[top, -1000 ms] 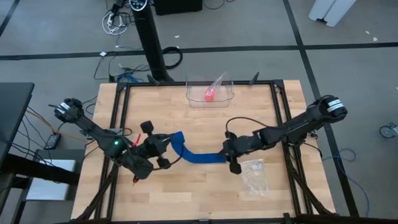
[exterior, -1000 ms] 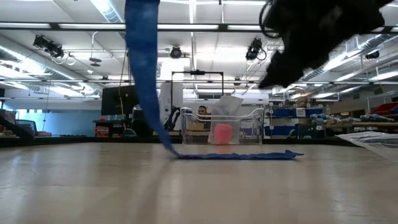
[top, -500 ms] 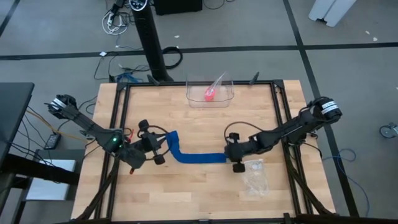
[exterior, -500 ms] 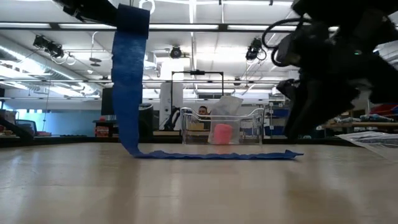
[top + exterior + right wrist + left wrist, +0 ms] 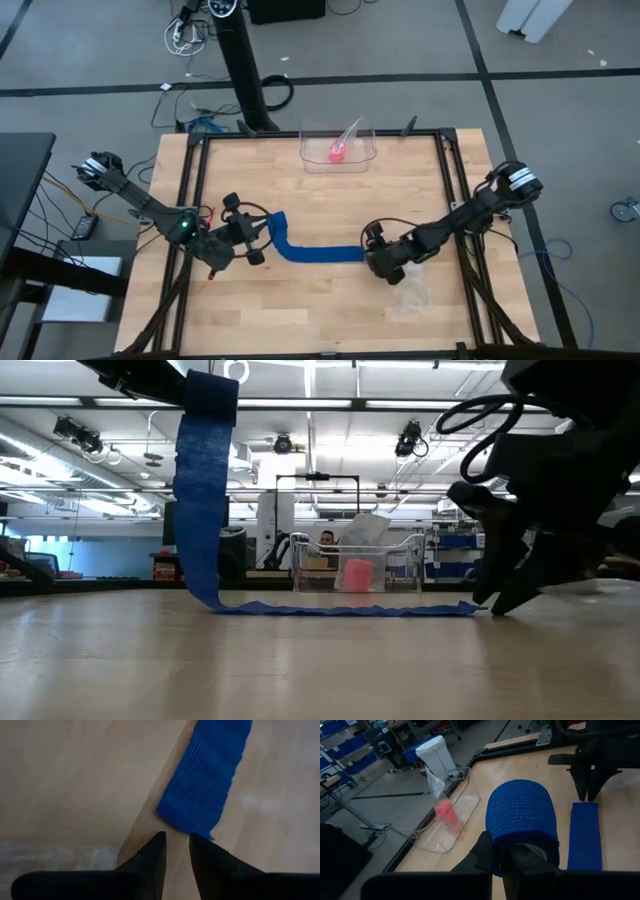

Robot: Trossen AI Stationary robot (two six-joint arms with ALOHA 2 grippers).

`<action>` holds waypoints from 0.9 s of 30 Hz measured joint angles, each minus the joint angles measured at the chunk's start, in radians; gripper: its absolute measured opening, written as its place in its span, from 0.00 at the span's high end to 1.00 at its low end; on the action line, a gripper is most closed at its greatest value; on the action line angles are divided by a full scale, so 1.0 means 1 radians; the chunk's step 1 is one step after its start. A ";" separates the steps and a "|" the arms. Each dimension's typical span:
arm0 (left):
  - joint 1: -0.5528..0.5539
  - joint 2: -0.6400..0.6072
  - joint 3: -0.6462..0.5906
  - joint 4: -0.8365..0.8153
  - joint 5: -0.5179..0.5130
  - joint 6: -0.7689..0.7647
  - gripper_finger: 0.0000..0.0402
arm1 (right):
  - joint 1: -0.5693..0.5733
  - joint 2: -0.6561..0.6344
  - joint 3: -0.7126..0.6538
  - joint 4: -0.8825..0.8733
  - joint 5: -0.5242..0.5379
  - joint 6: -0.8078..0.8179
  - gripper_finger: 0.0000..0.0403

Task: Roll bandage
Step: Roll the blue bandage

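The bright blue bandage (image 5: 320,252) lies as a flat strip across the table's middle. Its left part (image 5: 205,490) rises off the table to my left gripper (image 5: 262,232), which is shut on it above the table's left half. In the left wrist view the bandage (image 5: 520,817) curves over that gripper's fingers (image 5: 525,857). My right gripper (image 5: 177,842) stands low at the strip's right end (image 5: 187,827), fingertips narrowly open with nothing between them. Whether they touch the cloth or the table, I cannot tell. My left gripper holds the bandage's left end (image 5: 517,840), which wraps over the fingertips and hides the place of contact. The fingers come nearly level from the table's left. The strip hangs below them (image 5: 200,550), and its remaining length lies flat on the table (image 5: 584,836).
A clear plastic bin (image 5: 365,150) with a small pink-red roll (image 5: 336,152) stands at the far edge. A clear plastic bag (image 5: 412,292) lies just near-side of my right gripper. A person (image 5: 325,540) shows in the room behind the bin.
My left gripper has gone down and toward the table's left edge; the bandage's raised part now hangs nearly straight instead of slanting, and more of it lies flat. My right gripper has rolled and sunk toward the table at the strip's right end.
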 joint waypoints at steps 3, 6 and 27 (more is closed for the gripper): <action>0.000 0.000 0.000 0.000 0.000 0.000 0.95 | 0.020 0.023 0.000 0.043 0.081 -0.051 0.77; 0.000 0.000 0.000 0.000 0.000 -0.003 0.95 | 0.038 0.027 -0.004 0.086 0.120 -0.097 0.77; 0.025 0.000 0.000 -0.010 -0.026 0.000 0.95 | 0.102 0.066 0.231 -0.087 0.159 -0.118 0.98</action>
